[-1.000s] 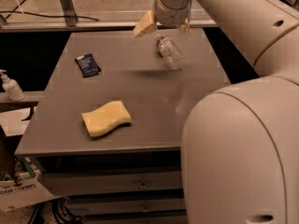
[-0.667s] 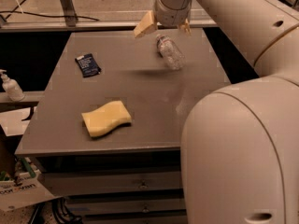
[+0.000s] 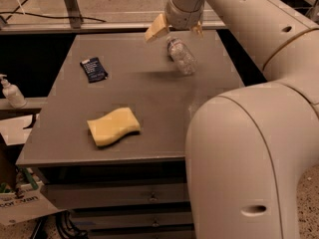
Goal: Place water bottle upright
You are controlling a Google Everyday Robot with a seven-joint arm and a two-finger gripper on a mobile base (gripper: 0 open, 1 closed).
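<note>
The water bottle [image 3: 182,57] is clear and ribbed. It lies on the far right part of the grey table [image 3: 149,98], its far end below my gripper [image 3: 177,30] and its base pointing to the near right. The cap is just below the gripper. The gripper comes down from the top of the view, with one yellowish finger [image 3: 156,29] on the left of the bottle and the other on its right, open above the table.
A yellow sponge [image 3: 113,126] lies near the front left of the table. A dark blue packet [image 3: 93,68] lies at the far left. A small white pump bottle [image 3: 11,91] stands on a ledge to the left. My arm's large white body [image 3: 249,148] fills the right side.
</note>
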